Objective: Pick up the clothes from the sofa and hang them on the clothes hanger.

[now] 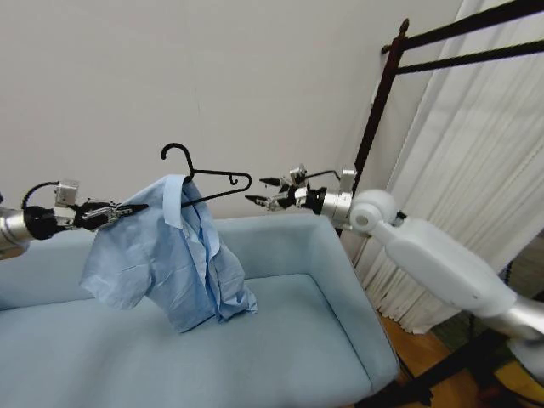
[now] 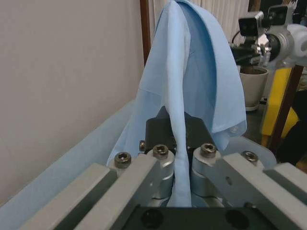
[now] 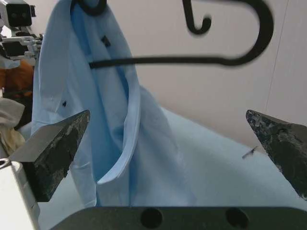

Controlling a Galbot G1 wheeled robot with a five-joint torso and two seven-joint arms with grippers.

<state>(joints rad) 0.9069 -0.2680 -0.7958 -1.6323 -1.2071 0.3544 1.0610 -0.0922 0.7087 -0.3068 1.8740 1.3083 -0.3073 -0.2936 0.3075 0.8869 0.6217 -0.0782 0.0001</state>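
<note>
A blue shirt (image 1: 174,255) hangs half-draped on a black hanger (image 1: 208,178) above the sofa (image 1: 297,340). The left end effector (image 1: 129,210) is clenched on the shirt's left shoulder. The right end effector (image 1: 255,190), released, is just right of the hanger.

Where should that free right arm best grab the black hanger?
The bare looped end of the hanger, approached from the robot's right: it is free of the shirt and points toward the open right gripper, while the left gripper pinches the cloth-covered end.
</note>
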